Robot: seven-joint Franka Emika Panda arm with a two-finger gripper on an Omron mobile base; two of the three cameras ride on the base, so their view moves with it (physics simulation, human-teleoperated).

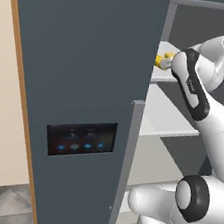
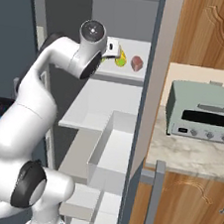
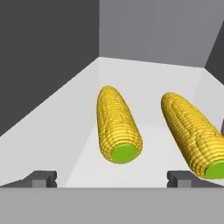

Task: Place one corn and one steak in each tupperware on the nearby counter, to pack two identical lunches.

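Observation:
Two yellow corn cobs lie side by side on a white upper fridge shelf, green stub ends toward me: the left corn and the right corn. My gripper is open just in front of them, its tips straddling the left cob's end without touching it. From the right base, the corn sits by my hand and a dark red steak lies just to its right. The corn also peeks past my arm. The counter is to the right of the fridge. The tupperware is out of view.
The closed dark grey fridge door with a lit panel stands at my left. Lower white shelves and an open drawer lie below my arm. A pale-green toaster oven sits on the counter under wooden cabinets.

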